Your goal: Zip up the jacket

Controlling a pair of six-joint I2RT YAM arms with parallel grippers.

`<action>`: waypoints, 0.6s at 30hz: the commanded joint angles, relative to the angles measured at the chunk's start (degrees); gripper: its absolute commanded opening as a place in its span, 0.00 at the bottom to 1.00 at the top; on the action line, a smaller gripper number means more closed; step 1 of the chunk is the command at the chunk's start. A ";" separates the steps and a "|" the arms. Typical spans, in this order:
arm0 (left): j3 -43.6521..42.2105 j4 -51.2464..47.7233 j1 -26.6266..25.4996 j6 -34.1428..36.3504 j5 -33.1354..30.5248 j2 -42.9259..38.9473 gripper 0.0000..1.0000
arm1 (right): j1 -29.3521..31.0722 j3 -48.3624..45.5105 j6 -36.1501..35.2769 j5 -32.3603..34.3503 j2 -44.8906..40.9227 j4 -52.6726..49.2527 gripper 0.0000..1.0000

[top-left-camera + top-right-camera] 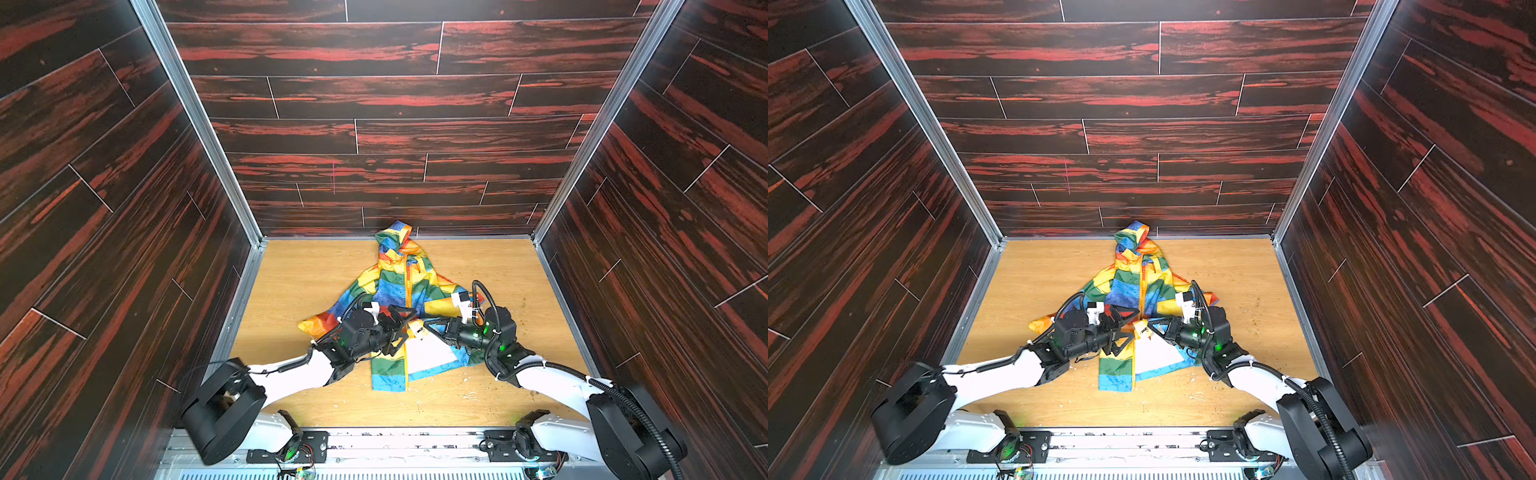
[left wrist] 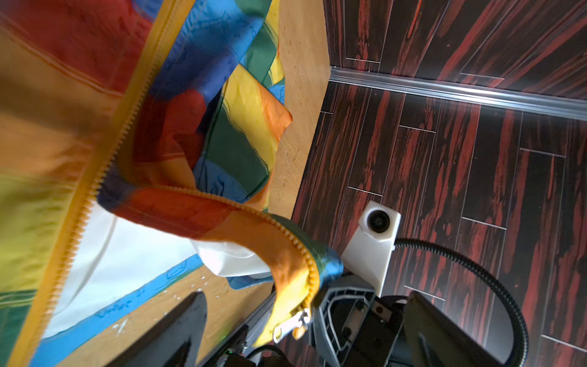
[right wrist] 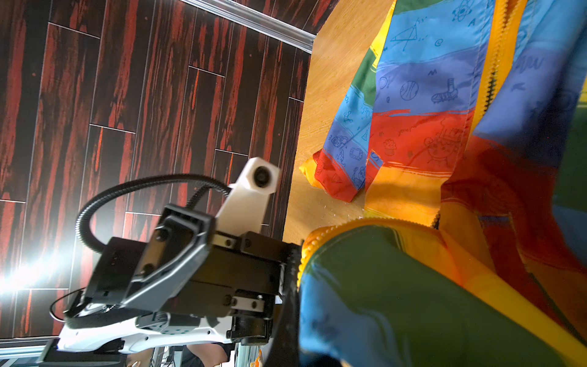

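The jacket [image 1: 395,286] [image 1: 1133,282] lies on the wooden table with its hood against the back wall. Its yellow zipper [image 1: 409,286] is undone, its two sides just lying close together along the upper chest. Below that the front falls apart and white lining [image 1: 428,357] shows. My right gripper [image 1: 422,328] [image 1: 1154,326] is shut on the jacket's right front edge and holds it off the table. In the left wrist view that edge's teeth end at a silver zipper pull [image 2: 290,325]. My left gripper [image 1: 399,328] [image 2: 305,305] faces it, open, its fingers [image 2: 181,330] wide either side of the pull. Fabric [image 3: 413,302] hides only the fingertips of my right gripper [image 3: 295,286].
Dark red wood-pattern walls [image 1: 374,166] close in the table [image 1: 299,282] on three sides, with metal corner posts [image 1: 199,124]. Small crumbs [image 1: 465,380] are scattered near the jacket's hem. A metal rail [image 1: 395,440] with the arm bases runs along the front edge.
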 commanded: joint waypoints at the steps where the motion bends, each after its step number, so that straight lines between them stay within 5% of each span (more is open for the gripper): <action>1: 1.13 8.89 -0.29 -3.98 0.91 3.77 1.00 | -0.24 -0.11 -0.27 -0.67 -1.02 0.74 0.00; 12: 1.49 29.37 -0.33 -6.91 -2.44 15.16 0.98 | -0.20 -1.33 0.72 -2.29 -2.31 1.22 0.00; 18: 0.42 33.96 -0.45 -6.70 -3.64 18.16 0.77 | -0.14 -2.21 0.87 -3.30 -3.93 0.22 0.00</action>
